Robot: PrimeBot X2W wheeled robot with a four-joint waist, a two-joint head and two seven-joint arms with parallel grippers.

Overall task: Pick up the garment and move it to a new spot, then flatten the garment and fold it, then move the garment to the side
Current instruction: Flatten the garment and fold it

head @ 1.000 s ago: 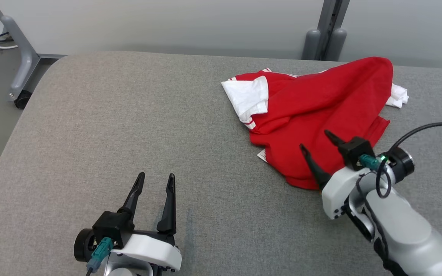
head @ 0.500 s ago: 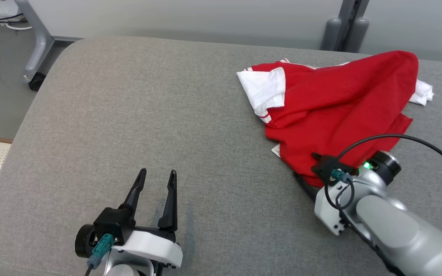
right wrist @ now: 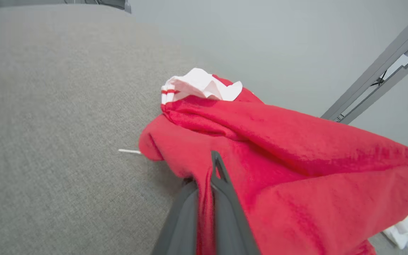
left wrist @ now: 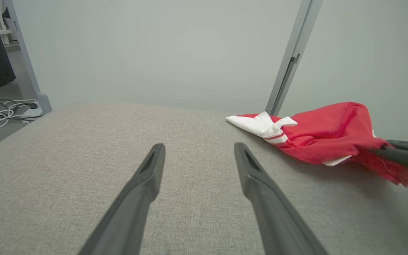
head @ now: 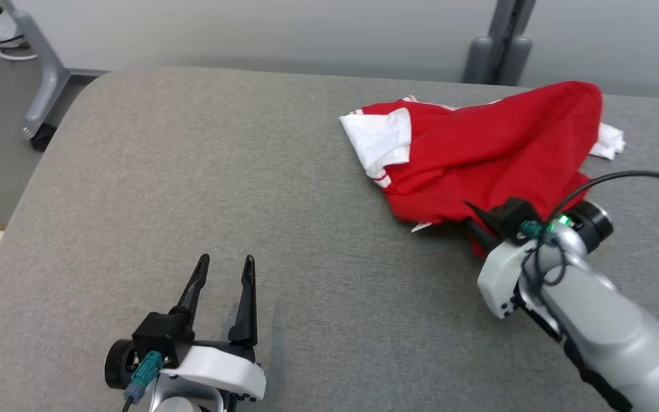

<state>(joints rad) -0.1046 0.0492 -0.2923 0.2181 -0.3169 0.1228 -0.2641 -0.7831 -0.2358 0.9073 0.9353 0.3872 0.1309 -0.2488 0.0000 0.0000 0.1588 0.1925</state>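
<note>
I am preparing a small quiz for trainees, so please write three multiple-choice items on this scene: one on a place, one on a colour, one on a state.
1. In the head view, where on the table does the garment lie?
A. far right
B. near left
C. middle front

2. Which colours has the garment?
A. blue and grey
B. red and white
C. green and black

3. How is the right hand?
A. open above bare table
B. shut on the garment
C. open, resting on the floor

Key:
1 A: it lies toward the table's far right part.
2 B: the body is red, the sleeves white.
3 B: in the right wrist view the fingers press together with red cloth between them.
</note>
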